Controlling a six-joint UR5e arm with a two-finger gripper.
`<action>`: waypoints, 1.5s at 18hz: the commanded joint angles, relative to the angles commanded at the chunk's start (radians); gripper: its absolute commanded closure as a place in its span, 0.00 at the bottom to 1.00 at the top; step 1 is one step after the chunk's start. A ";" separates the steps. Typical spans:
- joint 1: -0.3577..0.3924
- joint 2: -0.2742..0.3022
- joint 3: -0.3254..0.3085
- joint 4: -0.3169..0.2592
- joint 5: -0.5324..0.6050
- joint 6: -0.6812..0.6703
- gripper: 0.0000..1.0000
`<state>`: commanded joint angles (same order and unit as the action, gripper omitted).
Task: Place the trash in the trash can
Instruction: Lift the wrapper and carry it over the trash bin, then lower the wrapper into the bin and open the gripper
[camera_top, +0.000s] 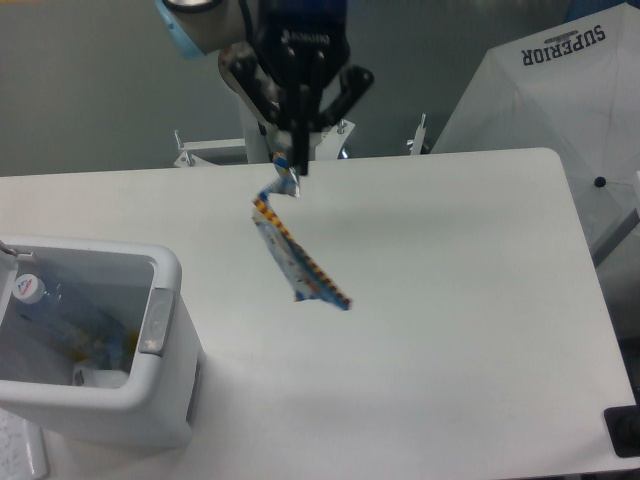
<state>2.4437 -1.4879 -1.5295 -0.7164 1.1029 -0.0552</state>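
White tabletop (450, 250) below, the gripper (292, 165) is pinching the snack wrapper (290, 250) by its top corner — dangling limp, light, likely fluttery — right of the trash can (160, 320).

1. We see the gripper (291, 165) high above the table (450, 300), its jaws pinched on the top corner of the snack wrapper (293, 255).
2. The wrapper hangs in the air, slanting down and to the right, clear of the table.
3. The white trash can (150, 340) stands at the lower left, well apart from the wrapper.
4. Inside it we make out the clear bottle (50, 305) with its white cap.
5. A white umbrella (560, 100) sits beyond the table's right edge.
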 joint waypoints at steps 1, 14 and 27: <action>-0.008 0.002 0.006 0.000 -0.002 -0.003 0.97; -0.161 -0.067 0.048 0.002 -0.100 0.003 0.97; -0.288 -0.205 0.092 0.021 -0.100 0.000 0.96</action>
<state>2.1553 -1.6934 -1.4373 -0.6949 1.0032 -0.0552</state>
